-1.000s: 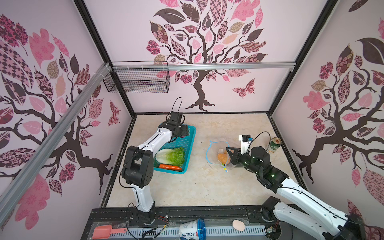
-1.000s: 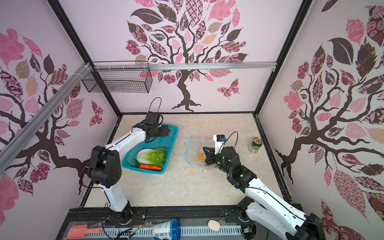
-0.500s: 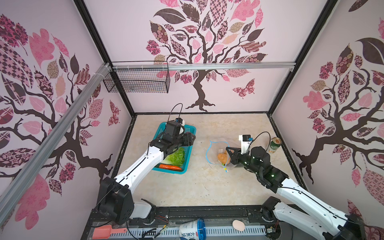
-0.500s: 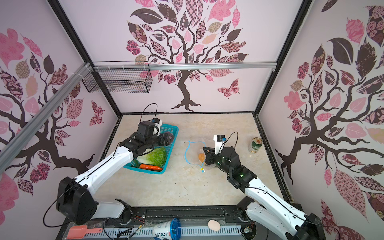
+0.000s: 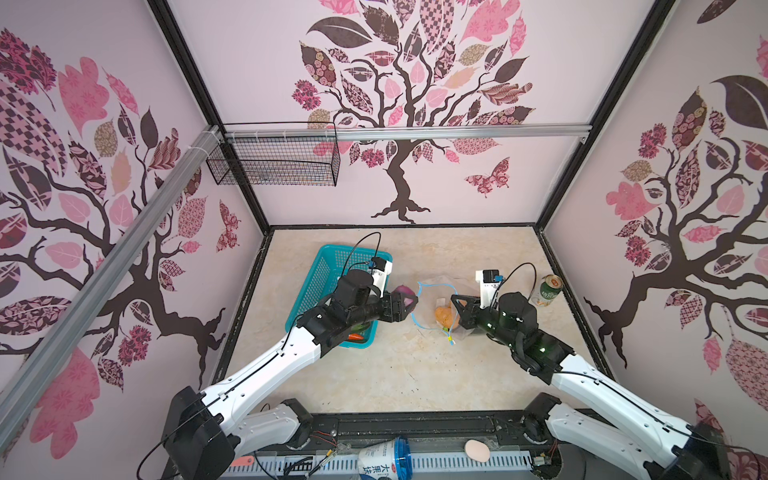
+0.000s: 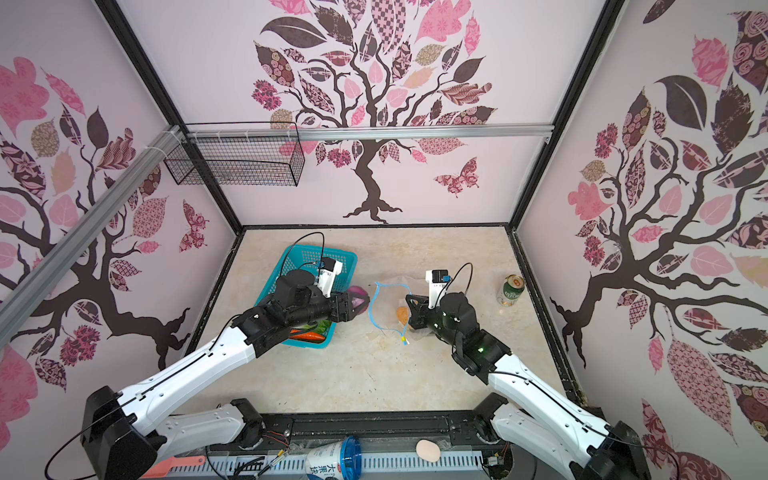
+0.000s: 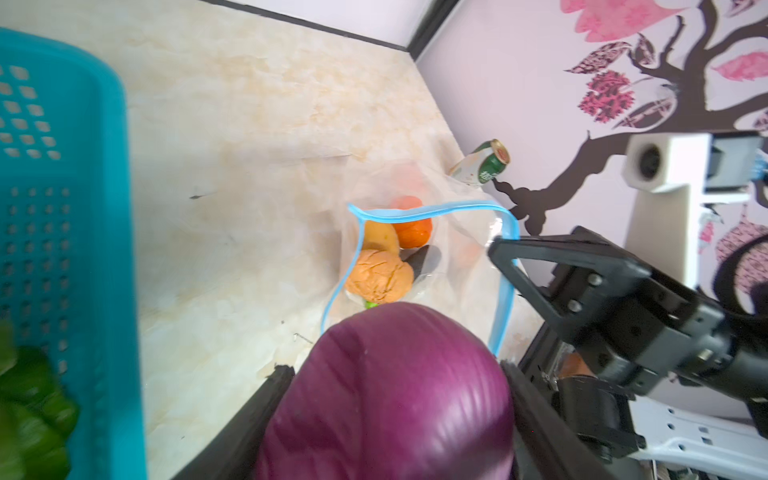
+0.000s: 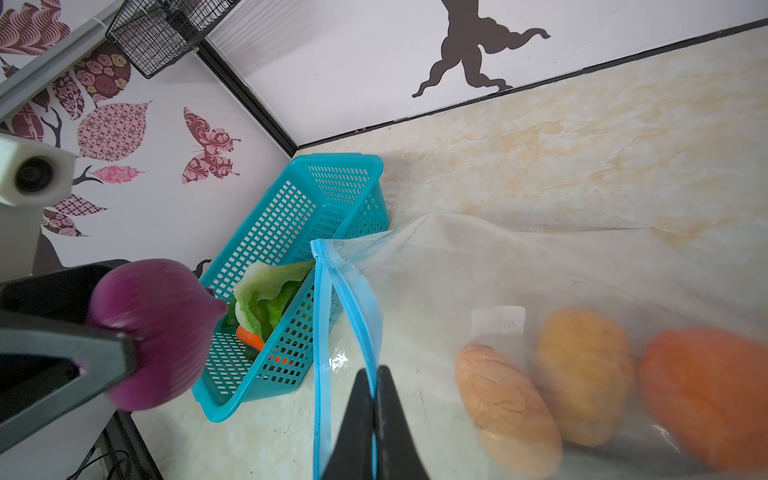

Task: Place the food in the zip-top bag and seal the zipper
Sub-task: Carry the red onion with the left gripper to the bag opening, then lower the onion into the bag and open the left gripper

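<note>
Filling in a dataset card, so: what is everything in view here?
purple onion: one, purple, in left gripper.
zip-top bag: one, clear, on table, mouth open.
zipper: one, light blue, bag's mouth.
bagged vegetables: at least three, tan, yellow, orange, inside bag.
basket: one, teal, table's left.
lettuce: one, green, in basket.
carrot: one, orange, in basket.
can: one, green, table's right.
wire basket: one, black, back wall.
egg-shaped object: one, pale, front rail.
tub: one, white and blue, front rail.
left gripper: one, black, holding purple onion.
right gripper: one, black, shut on zipper.
</note>
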You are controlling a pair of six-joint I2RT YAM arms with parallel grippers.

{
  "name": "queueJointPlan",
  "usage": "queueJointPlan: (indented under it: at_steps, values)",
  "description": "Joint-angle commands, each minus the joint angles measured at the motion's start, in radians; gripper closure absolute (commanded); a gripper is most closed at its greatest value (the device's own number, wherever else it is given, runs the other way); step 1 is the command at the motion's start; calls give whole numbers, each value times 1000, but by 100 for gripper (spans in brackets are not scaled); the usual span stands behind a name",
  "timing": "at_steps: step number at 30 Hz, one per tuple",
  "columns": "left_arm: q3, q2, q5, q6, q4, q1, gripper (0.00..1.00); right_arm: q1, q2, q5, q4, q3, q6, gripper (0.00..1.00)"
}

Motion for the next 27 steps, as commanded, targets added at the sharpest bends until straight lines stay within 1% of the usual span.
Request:
queueJointPlan:
  at_steps: [1,4,10,14,19,27]
  values:
    - [-17,34,-19,7,130,-43,39,0,11,13,-13,46,5,100]
    - [10,87,-45,43,137,-78,39,0,11,11,-26,56,5,100]
    - [35,186,-62,104,124,-124,39,0,9,2,-39,59,9,100]
    - [48,244,-80,91,142,-133,39,0,8,-5,-39,56,10,100]
    - [66,317,-99,79,228,-136,39,0,9,-7,-37,47,13,100]
    - [168,460,-160,112,216,-156,39,0,3,-16,-18,34,18,100]
